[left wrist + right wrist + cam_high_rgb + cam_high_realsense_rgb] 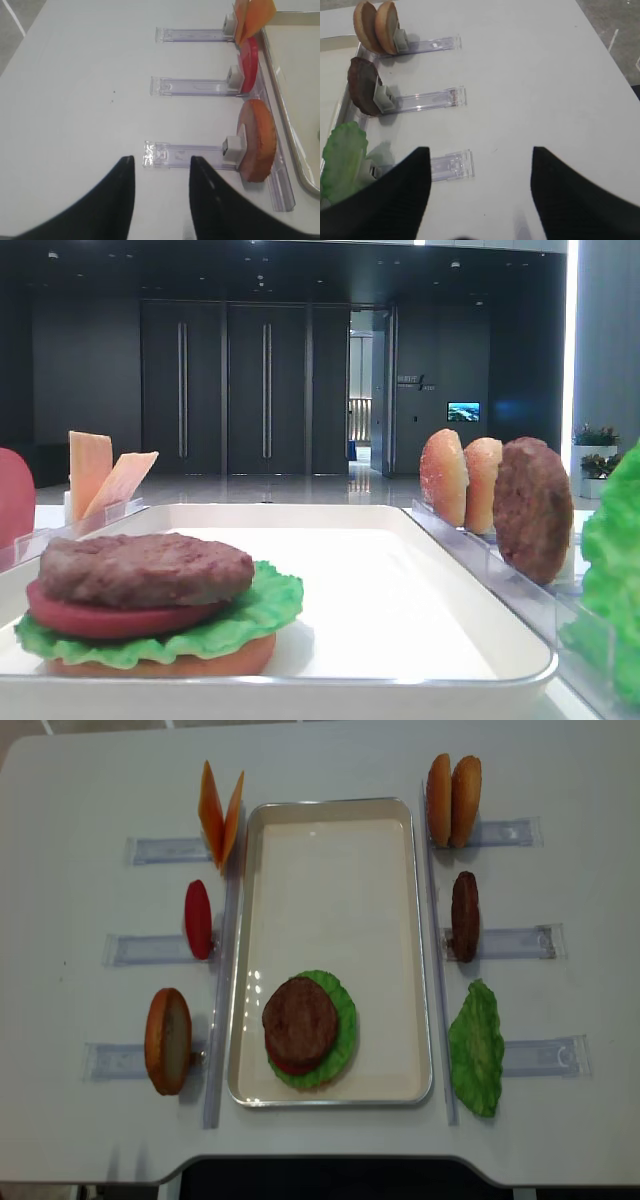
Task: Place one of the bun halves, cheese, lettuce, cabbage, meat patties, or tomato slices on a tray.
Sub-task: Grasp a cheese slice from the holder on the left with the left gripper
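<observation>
L gripper point(161, 165), jaws apart & holding nothing, hovers by the near rack, so the cheese point(252, 15) stands on edge two racks further up, left of tray point(292, 75); R gripper point(480, 170) also released, opposite side, farther.

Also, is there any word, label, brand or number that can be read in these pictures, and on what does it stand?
Wall sign beside the far doorway: pale lettering, too small and blurred to read.
Screen on the same wall: a bright picture, no readable text.
Tray, racks, food pieces: no text or label visible in any view.
</observation>
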Motion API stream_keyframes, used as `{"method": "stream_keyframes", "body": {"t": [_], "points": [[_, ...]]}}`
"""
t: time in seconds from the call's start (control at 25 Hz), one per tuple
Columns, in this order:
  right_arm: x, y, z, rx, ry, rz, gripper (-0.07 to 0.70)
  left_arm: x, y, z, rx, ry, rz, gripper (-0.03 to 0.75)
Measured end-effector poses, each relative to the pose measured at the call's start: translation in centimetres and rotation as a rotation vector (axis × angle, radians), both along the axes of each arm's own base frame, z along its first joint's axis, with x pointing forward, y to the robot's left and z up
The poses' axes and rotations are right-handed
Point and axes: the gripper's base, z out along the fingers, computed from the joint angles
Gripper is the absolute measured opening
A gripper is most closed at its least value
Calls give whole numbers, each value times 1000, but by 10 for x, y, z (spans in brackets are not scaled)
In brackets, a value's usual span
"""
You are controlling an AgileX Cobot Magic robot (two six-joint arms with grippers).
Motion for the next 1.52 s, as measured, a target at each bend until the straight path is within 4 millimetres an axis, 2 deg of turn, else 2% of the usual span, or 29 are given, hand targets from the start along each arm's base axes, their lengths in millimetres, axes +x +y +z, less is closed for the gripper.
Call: {"method": "stream_keyframes", "body": {"t": [0.68, 0.8, 1.08, 1.24, 1.52], "points": [[0, 0, 0, 1, 0, 0, 419, 0, 0, 0, 5, 2, -3, 282], [0, 0, 0, 1, 0, 0, 419, 7, 0, 1, 2, 52, -3, 282], [0, 0, 0, 1, 0, 0, 419, 36, 2, 8, -16, 226, 1, 282], [0, 0, 0, 1, 0, 0, 419, 61, 2, 14, -41, 348, 11, 282], [0, 0, 0, 1, 0, 0, 419, 116, 3, 27, -71, 527, 11, 282]]}}
